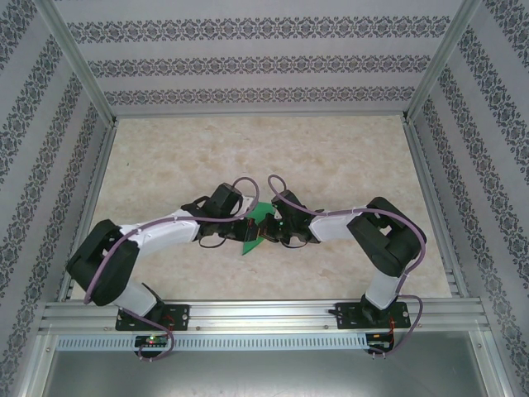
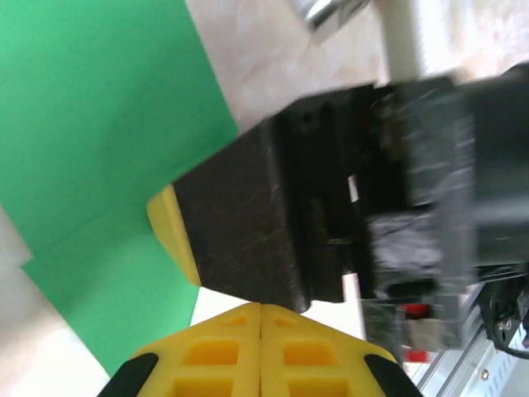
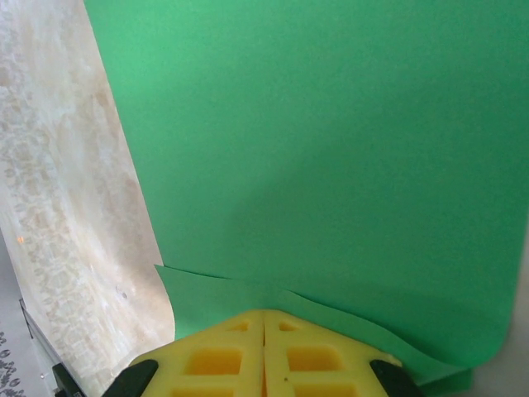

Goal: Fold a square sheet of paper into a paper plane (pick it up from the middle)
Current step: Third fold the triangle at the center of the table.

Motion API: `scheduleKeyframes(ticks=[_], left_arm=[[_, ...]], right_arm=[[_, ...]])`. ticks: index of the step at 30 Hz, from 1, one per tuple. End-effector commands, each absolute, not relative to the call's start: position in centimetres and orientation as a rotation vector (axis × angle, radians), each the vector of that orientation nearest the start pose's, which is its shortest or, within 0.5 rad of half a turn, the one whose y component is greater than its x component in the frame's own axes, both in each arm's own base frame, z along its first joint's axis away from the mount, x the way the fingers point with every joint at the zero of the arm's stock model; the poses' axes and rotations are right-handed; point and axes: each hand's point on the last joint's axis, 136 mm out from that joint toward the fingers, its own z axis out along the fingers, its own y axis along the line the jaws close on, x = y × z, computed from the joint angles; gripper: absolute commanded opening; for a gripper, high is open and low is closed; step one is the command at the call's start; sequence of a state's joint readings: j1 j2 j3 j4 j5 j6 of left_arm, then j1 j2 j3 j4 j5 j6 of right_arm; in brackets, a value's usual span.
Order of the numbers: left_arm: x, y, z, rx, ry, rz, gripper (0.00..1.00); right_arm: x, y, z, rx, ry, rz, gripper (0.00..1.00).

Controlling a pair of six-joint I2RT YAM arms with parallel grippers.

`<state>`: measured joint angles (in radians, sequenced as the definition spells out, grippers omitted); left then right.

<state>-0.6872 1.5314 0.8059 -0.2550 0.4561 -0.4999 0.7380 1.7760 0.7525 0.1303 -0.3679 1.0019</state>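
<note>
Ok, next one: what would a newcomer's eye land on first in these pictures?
The bright green paper stands out at once, in the middle of the pale marbled table, right where the two arms meet. In the right wrist view its layered edge is pinched in the shut right claw. The left claw is shut too, with the paper just beside it.

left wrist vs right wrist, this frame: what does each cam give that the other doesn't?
Left wrist: the right tool seen from outside, its yellow finger against the edge of the green paper, plus a bit of aluminium rail at lower right. The left tool is shut with nothing between its tips.
Right wrist: the right tool's shut tips with the paper's layered edge running into them, apparently pinched, and the sheet spread wide above.
Both: the green paper with a folded layer, and the marble table.
</note>
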Motion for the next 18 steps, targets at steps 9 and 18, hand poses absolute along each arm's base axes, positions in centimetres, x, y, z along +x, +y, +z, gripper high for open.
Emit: scheduleKeyframes(ticks=[9,18], left_arm=[[21.6,-29.2,5.3,0.516,2.763,-1.085,0.11],[21.4,-28.5,3.4,0.578,2.829,-0.985,0.13]], right_arm=[[23.7,28.8,-3.1,0.279,2.914,0.850,0.08],[23.7,28.7,-3.1,0.276,2.921,0.836,0.08]])
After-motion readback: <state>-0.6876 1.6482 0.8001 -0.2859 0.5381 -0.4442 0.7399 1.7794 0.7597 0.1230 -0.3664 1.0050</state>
